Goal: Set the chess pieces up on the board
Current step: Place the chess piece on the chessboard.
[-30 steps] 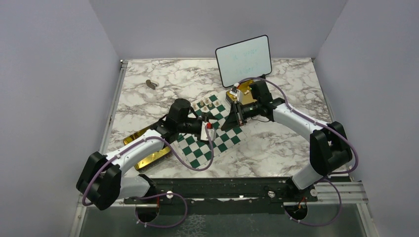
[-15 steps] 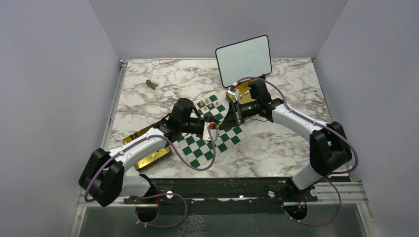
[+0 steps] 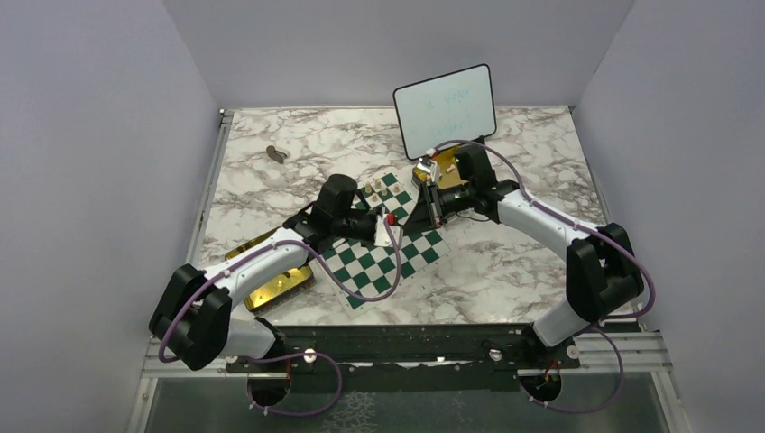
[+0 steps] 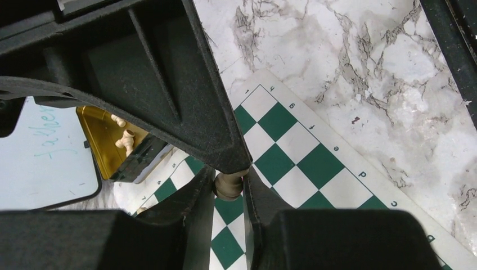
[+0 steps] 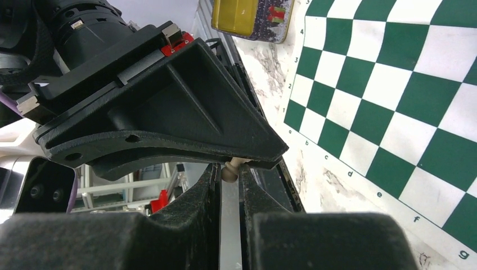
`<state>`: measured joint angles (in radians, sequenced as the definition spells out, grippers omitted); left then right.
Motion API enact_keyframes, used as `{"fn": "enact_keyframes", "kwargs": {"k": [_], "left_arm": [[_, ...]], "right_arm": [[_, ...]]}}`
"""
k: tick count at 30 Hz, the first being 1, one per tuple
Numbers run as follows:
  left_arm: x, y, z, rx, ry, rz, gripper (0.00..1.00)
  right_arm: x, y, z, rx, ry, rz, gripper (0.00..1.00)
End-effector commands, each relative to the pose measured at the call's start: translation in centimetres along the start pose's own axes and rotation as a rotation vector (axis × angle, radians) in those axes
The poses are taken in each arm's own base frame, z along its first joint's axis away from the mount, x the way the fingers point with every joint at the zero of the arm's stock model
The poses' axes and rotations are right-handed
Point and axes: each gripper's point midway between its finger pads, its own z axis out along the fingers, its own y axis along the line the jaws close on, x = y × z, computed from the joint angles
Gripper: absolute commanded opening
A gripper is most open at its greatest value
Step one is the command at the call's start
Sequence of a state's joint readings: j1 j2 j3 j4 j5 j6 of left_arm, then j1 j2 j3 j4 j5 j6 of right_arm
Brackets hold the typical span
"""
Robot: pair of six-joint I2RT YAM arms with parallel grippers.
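Observation:
The green and white board lies on the marble table between my two arms. In the left wrist view my left gripper hangs well above the board, shut on a pale beige chess piece. From above, the left gripper sits over the board's middle. My right gripper is raised above the board's right side and pinches the same pale chess piece by its round head. A few pale pieces stand along the board's far edge.
An open gold tin with pale pieces lies behind the board, below the small whiteboard. One more gold tin lies left of the board, under the left arm. A small dark object rests at the back left.
My left arm has reached to the right across the board, and its gripper has closed on a pale piece. The right gripper has barely shifted and keeps hold of the same piece.

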<state>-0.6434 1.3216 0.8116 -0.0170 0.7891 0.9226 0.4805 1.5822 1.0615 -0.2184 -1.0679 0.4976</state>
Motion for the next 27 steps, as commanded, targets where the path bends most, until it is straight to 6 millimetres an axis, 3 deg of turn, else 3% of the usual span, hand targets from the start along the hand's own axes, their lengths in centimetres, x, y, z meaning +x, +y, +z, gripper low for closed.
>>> {"fn": "enact_keyframes", "kwargs": {"k": [1,5,11,20,27], "left_arm": [[-0.4,1.1,0.2,-0.028,0.002,-0.051,0.20],[0.2,1.0,0.2,-0.037,0.020,-0.118,0.17],[0.8,2.9,-0.3,-0.179,0.027,-0.299,0.14],[0.0,4.0,-1.8,-0.337,-0.072,-0.583,0.14],[0.0,4.5,-2.1,-0.387,-0.104,-0.731,0.15]], "right_arm": [[-0.5,1.3,-0.3,0.003,-0.032,-0.043,0.17],[-1.9,1.4,-0.7,0.066,-0.106,-0.056,0.22],[-4.5,0.6,-2.0,0.216,-0.259,-0.126,0.32],[-6.7,0.8,-3.8,0.324,-0.411,-0.254,0.37],[-7.2,1.1,-2.7,0.345,-0.406,-0.334,0.39]]}}
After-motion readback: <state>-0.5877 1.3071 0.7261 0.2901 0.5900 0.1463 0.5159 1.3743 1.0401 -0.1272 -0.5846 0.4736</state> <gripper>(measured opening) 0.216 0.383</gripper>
